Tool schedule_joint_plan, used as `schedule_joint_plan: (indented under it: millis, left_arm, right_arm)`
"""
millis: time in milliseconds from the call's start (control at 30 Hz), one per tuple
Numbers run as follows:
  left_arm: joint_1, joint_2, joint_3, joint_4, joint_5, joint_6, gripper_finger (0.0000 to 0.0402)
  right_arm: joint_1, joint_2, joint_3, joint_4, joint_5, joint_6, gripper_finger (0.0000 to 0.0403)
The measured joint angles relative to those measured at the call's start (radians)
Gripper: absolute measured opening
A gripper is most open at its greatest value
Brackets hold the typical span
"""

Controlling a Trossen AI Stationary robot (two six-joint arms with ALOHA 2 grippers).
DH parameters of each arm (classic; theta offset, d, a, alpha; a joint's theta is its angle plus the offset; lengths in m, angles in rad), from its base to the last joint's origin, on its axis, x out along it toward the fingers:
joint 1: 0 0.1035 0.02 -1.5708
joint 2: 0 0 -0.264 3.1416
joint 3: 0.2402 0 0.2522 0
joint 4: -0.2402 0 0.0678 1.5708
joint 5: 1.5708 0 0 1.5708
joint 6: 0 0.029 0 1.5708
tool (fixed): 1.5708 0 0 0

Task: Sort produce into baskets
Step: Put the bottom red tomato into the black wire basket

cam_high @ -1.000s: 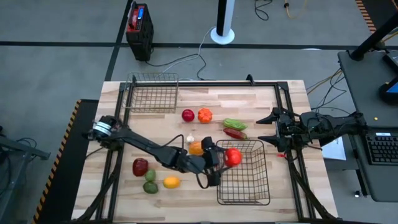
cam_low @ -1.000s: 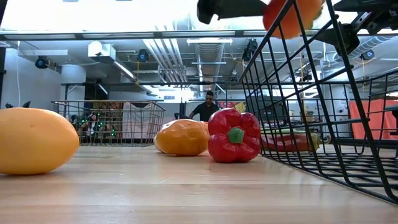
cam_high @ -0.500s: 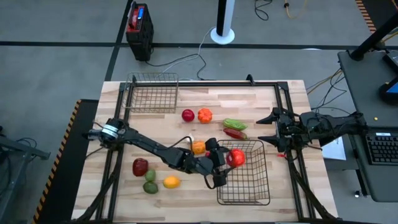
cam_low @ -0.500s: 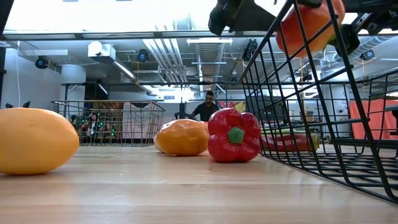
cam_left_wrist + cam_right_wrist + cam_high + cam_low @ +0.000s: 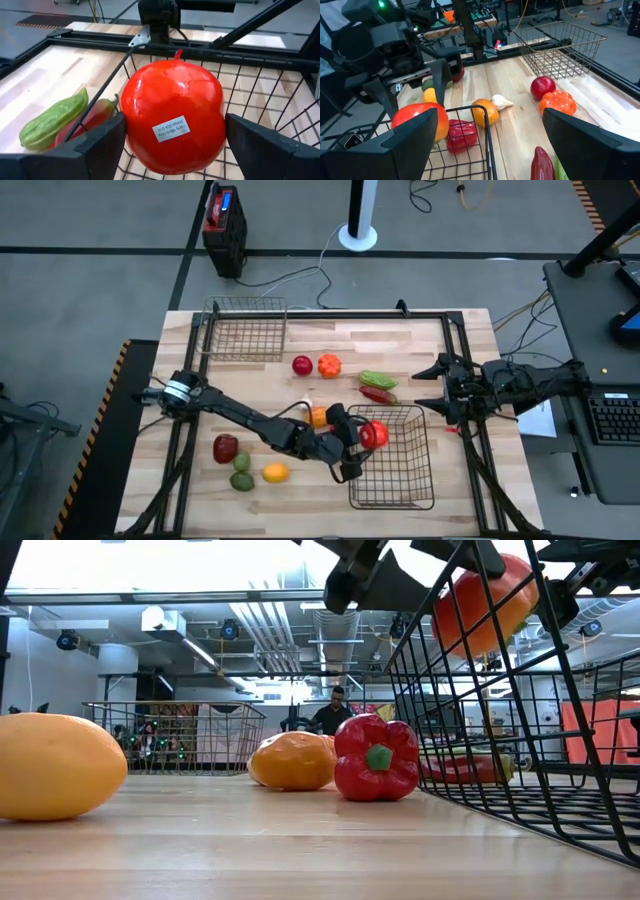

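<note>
Nearest the low camera, at the left edge of its frame, a yellow fruit [image 5: 55,765] lies on the counter [image 5: 300,840]; just behind it, at centre, sit an orange fruit [image 5: 293,761] and a red bell pepper [image 5: 377,758]. None of these concern you yet.

Your left hand [image 5: 352,442] holds the red apple [image 5: 374,433] between wide-spread fingers. In the high view it sits below and a little right of frame centre, right over the left rim of the larger basket [image 5: 392,498]. From the left wrist view the apple [image 5: 172,120] fills the middle of the frame, one finger [image 5: 97,145] on each flank, basket wire below and beyond it.

To do this step well, I'd carry the apple a little farther right in the high view, so it is fully inside the rim before you let go. Then lower it close to the mesh floor; released from the height the low view suggests, it would likely bounce or roll. Spread the fingers evenly and lift straight up so neither catches the wire.

Beyond the basket's upper edge, a green vegetable [image 5: 377,379] and a red chilli [image 5: 377,394] lie side by side; left of them sit a dark red fruit [image 5: 302,365] and an orange tomato-like piece [image 5: 329,365].

Your right hand [image 5: 428,387] waits at the right edge of the counter, spread wide and empty. The smaller basket [image 5: 245,330] stands farthest off, upper left.
</note>
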Motion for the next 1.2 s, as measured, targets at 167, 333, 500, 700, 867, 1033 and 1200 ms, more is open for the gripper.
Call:
schedule_joint_plan:
  millis: [167,333,500,700,867,1033,1200]
  left_arm:
    - [0.002,0.000,-0.003,0.000,-0.011,-0.007,0.0309]
    - [0.002,0.000,-0.006,-0.009,-0.013,-0.013,0.0309]
    - [0.007,0.000,-0.014,-0.011,-0.014,-0.022,0.0309]
    - [0.010,0.000,-0.019,-0.030,-0.016,-0.043,0.0309]
    - [0.010,0.000,-0.019,-0.030,-0.016,-0.042,0.0309]
    - [0.010,0.000,-0.019,-0.030,-0.016,-0.042,0.0309]
    - [0.010,0.000,-0.019,-0.030,-0.016,-0.042,0.0309]
  right_arm:
    - [0.000,0.000,0.000,0.000,0.000,0.000,0.0352]
    - [0.000,0.000,0.000,0.000,0.000,0.000,0.0352]
    - [0.000,0.000,0.000,0.000,0.000,0.000,0.0352]
    - [0.000,0.000,0.000,0.000,0.000,0.000,0.0352]
    - [0.000,0.000,0.000,0.000,0.000,0.000,0.0352]
    - [0.000,0.000,0.000,0.000,0.000,0.000,0.0352]
    - [0.000,0.000,0.000,0.000,0.000,0.000,0.0352]
